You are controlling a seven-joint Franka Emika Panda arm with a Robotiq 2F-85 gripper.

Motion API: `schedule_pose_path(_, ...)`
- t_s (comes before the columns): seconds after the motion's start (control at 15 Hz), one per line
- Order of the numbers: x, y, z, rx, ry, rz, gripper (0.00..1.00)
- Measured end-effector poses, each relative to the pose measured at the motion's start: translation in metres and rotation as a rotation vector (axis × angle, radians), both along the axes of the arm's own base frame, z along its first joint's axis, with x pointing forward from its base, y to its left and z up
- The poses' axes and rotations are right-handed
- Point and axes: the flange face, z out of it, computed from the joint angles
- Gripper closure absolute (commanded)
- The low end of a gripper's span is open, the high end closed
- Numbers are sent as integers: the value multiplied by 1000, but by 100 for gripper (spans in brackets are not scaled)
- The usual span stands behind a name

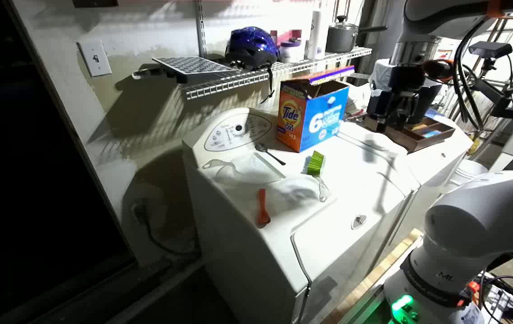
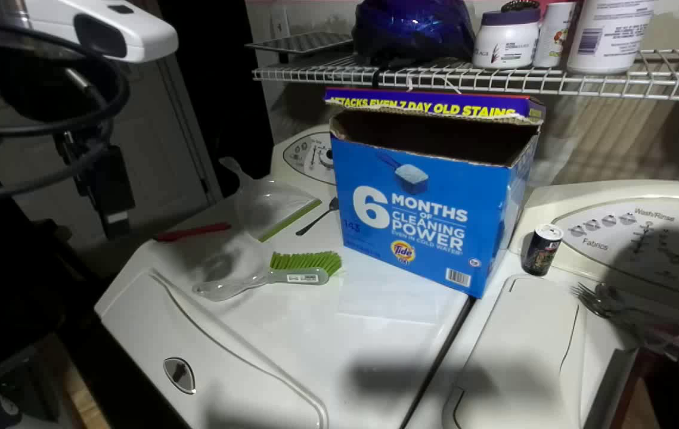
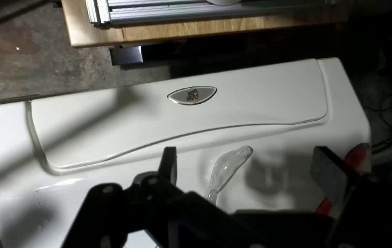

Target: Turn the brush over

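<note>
The brush (image 1: 315, 164) has bright-green bristles and a clear handle, and lies on the white washer top. In an exterior view the brush (image 2: 298, 275) shows its grey-green back with a label towards the camera and the bristles above it; I cannot tell whether it lies on its side or bristles up. In the wrist view only the clear handle of the brush (image 3: 229, 167) shows between the fingers; its head is hidden behind the gripper. My gripper (image 3: 247, 162) is open and empty. In both exterior views the gripper (image 1: 392, 122) (image 2: 116, 219) hangs above the machines, apart from the brush.
An orange-and-blue box (image 1: 324, 117) stands behind the brush. A clear dustpan (image 2: 276, 208), an orange-red stick-like object (image 1: 262, 208) and a dark spoon (image 1: 271, 154) lie nearby. A wire shelf (image 1: 238, 81) hangs above. A brown tray (image 1: 418, 140) and a can (image 2: 542, 250) stand aside.
</note>
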Motion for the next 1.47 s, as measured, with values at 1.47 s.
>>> schedule_pose_path(1.47,51,75,-115,-202,-104,-325,0)
